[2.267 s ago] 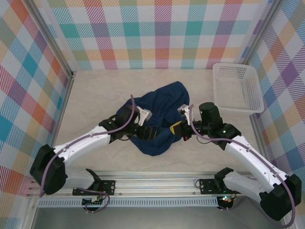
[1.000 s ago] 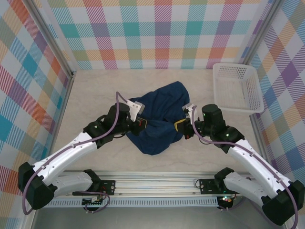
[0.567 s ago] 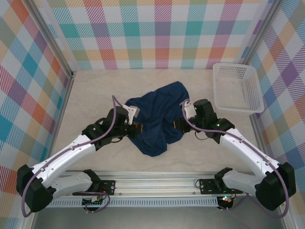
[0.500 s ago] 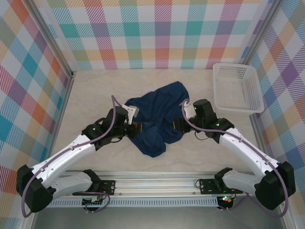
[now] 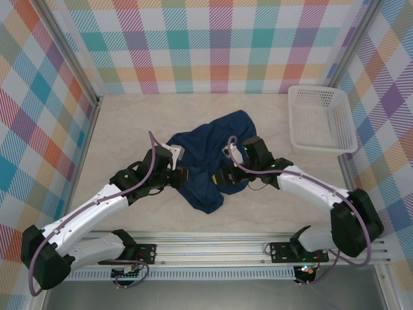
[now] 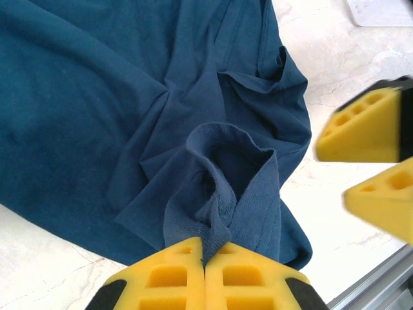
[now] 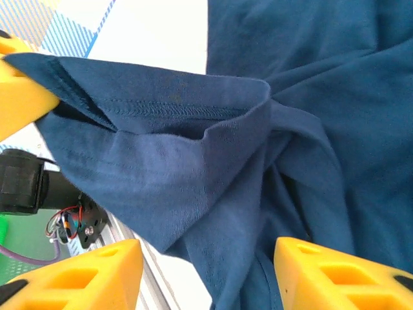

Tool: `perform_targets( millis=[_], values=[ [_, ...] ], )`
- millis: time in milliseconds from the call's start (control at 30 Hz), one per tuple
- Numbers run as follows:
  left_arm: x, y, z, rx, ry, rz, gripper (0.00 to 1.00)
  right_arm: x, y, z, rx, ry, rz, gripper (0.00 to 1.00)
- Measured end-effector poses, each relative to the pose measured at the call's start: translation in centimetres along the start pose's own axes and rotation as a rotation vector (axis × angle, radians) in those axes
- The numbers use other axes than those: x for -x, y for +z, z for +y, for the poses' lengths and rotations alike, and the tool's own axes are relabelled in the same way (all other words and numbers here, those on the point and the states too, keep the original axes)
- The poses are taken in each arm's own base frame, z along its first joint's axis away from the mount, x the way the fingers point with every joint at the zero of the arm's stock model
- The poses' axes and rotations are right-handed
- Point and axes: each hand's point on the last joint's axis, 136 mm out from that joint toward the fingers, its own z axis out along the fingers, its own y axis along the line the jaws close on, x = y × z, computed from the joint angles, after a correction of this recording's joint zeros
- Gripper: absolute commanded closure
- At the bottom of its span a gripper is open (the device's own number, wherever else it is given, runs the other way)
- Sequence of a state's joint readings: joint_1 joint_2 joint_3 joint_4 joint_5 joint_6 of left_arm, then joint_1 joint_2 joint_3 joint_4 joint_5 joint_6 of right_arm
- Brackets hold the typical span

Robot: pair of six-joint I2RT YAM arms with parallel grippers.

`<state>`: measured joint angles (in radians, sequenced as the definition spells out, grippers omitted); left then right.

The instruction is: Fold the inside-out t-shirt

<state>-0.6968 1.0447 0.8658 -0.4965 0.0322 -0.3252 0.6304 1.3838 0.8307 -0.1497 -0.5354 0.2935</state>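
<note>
"Anything different from a moment ago?"

"The right gripper [image 5: 224,178] has slid left across the cloth, to just below the middle of the frame. Its jaws have let go and stand apart, with slack cloth lying between them."

"And the other one?"

"The left gripper [image 5: 183,174] has shifted a little left. It's clamped tight on a bunched, stitched edge of the inside-out t-shirt [image 5: 216,139], and the two grippers are now near each other."

"Where's the shirt lying?"

"Crumpled at the centre of the frame, on the table [image 5: 122,123]. Its near edge is a rounded lobe just below both grippers, and its far edge rises toward the upper middle."

"Room to work?"

"There's a bare strip between that lobe and the metal rail [image 5: 213,248] at the bottom. There's a wide clear stretch on the left, and more beyond the shirt up to the checked wall [image 5: 213,45]. The white basket [image 5: 322,119] sits at the upper right, well apart from the cloth."
</note>
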Motion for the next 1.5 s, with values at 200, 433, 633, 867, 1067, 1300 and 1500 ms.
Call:
perform_targets(
  millis=[200,433,633,867,1067,1300,1500],
  values=[
    [0.0,-0.1,0.1,0.001,-0.001,-0.003,1.00,0.1,3.4,-0.1,0.062,0.057,0.030,0.62],
    [-0.1,-0.1,0.2,0.001,-0.005,-0.002,1.00,1.5,3.4,-0.8,-0.003,0.065,-0.020,1.00],
    [-0.2,0.2,-1.1,-0.068,-0.003,0.014,1.00,3.2,-2.7,0.1,-0.138,-0.016,-0.139,1.00],
    [2.0,0.6,-3.7,-0.178,0.000,-0.011,1.00,5.6,-11.1,3.9,-0.251,-0.162,-0.311,1.00],
    [5.3,-1.1,-5.6,-0.237,0.008,-0.106,1.00,6.3,-13.7,3.9,-0.355,-0.212,-0.330,1.00],
    [6.8,-3.8,-5.4,-0.220,0.019,-0.208,1.00,5.1,-12.0,1.5,-0.417,-0.172,-0.233,1.00],
    [6.6,-4.8,-5.3,-0.214,0.050,-0.202,1.00,4.4,-10.3,0.9,-0.386,-0.151,-0.192,1.00]
  ],
)
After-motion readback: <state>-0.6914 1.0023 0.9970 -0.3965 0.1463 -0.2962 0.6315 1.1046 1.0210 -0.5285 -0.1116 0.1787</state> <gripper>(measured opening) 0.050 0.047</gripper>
